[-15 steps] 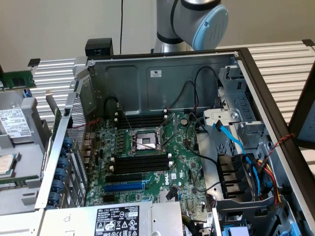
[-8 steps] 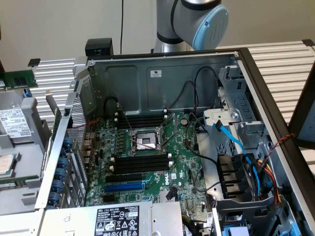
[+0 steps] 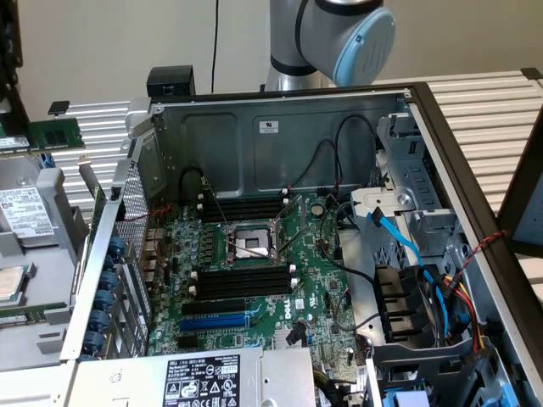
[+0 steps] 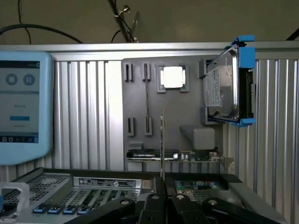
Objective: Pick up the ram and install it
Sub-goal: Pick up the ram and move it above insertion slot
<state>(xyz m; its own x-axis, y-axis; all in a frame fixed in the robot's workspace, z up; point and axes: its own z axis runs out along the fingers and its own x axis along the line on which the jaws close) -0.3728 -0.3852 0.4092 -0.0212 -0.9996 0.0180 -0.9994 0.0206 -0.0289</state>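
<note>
Gripper: in the wrist view we see the gripper (image 4: 162,189) nearly closed, its dark fingers (image 4: 150,207) pinching a thin stick between their tips.
Ram: that stick is the ram (image 4: 162,140). We look at it edge-on, and it stands straight up out of the fingertips.
Arm: in the exterior view we see the arm (image 3: 339,34), grey with a pale blue cap, above the far wall of the computer case (image 3: 280,127).
Case: it lies open on its side, and the motherboard (image 3: 314,280) faces up.
Slots: we see one bank of black slots (image 3: 242,281) just on the near side of the processor socket (image 3: 252,244) and another bank just beyond it. A blue slot (image 3: 216,323) lies nearer still. The ram is not yet seated in any of them.
Tray: behind the held ram in the wrist view we see a grey tray (image 4: 140,100) on the ribbed metal table (image 4: 88,116). It carries a square processor chip (image 4: 173,77) and a hard drive (image 4: 224,88) in blue brackets.
Screen: a blue-framed screen (image 4: 21,107) sits near the tray, not touching it.
Green board: at the exterior view's left, on the far side, we see a green board (image 3: 53,133) held in the gripper. It is the ram, not a second memory stick.
</note>
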